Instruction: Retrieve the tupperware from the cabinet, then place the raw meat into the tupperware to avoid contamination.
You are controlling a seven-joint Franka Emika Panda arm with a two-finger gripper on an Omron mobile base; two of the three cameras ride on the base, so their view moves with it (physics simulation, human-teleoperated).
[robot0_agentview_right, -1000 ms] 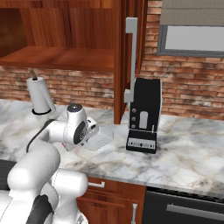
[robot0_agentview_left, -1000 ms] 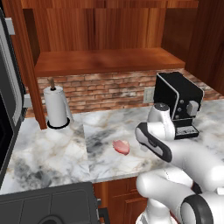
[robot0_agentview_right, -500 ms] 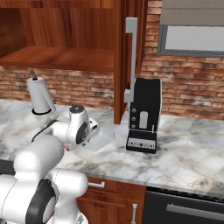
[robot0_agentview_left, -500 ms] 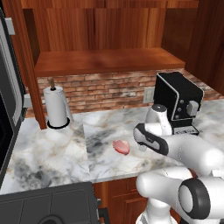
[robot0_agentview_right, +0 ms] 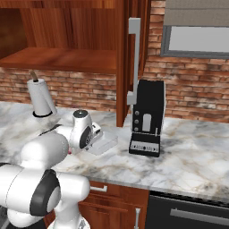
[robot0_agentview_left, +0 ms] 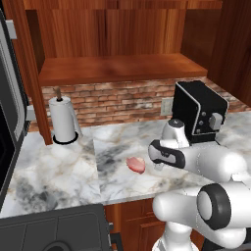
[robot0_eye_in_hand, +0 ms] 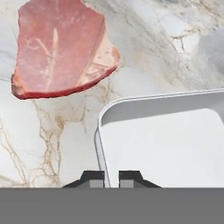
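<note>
Holding: the claw (robot0_eye_in_hand: pixel 111 178) is pressed together on the near rim of the tupperware (robot0_eye_in_hand: pixel 162 144), pinching its thin wall.
Changed: the hand has sunk a little over the last second and the arm's big elbow has swung in. The grip has stayed just as tight.
Tupperware: out of the cabinet (robot0_agentview_right: pixel 129 53) and low over the counter (robot0_agentview_left: pixel 63 166), or on it; which one is hard to tell. It looks empty.
Meat (robot0_agentview_left: pixel 136 164): flat on the counter, just left of the tupperware, not touching it.
Meaning: the fetching part looks done, and the box is right next to the meat.
Next: likely letting go of the rim, then picking up the meat.
Risk: the box may slide when the claw lets go.
</note>
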